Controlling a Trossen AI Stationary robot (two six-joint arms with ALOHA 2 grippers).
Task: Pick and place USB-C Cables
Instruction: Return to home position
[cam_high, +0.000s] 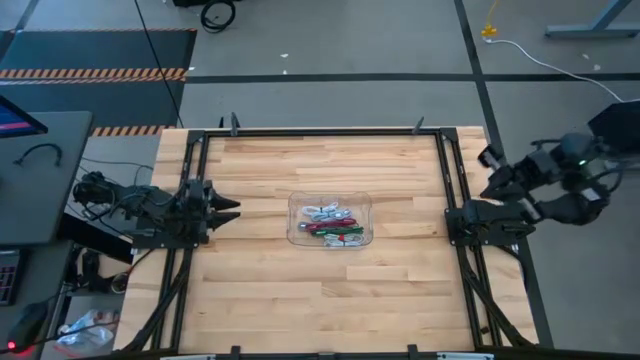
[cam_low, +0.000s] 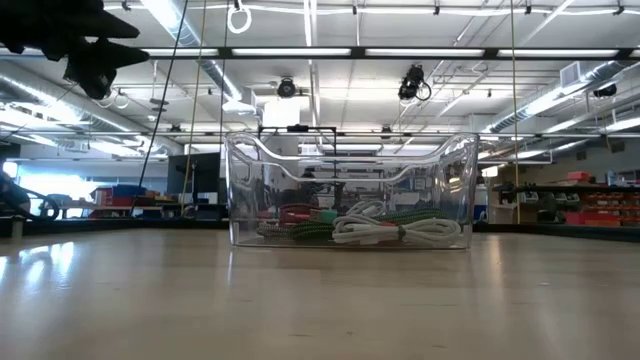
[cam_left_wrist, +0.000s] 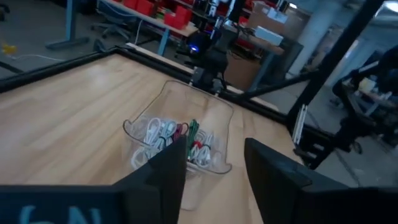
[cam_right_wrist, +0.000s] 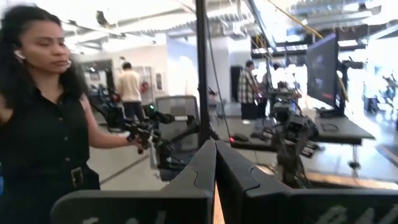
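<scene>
A clear plastic tray (cam_high: 366, 214) stands at the middle of the wooden table. Several USB-C cables (cam_high: 330, 224) lie coiled in it: white, green and dark red ones (cam_left_wrist: 166, 133), resting on the tray's floor (cam_low: 380, 230). My left gripper (cam_high: 234, 208) hovers at the table's left side, left of the tray. It points toward the tray and is open (cam_left_wrist: 214, 149), with nothing between its fingers. My right gripper (cam_high: 492, 172) is raised over the table's right edge, away from the tray. Its fingers are shut (cam_right_wrist: 216, 148) on nothing.
A black metal frame (cam_high: 320, 132) runs along the table's edges, with each arm's base on a side rail. Bare wood lies all round the tray. A desk with a monitor (cam_high: 30, 170) stands left of the table. A person (cam_right_wrist: 43, 124) shows in the right wrist view.
</scene>
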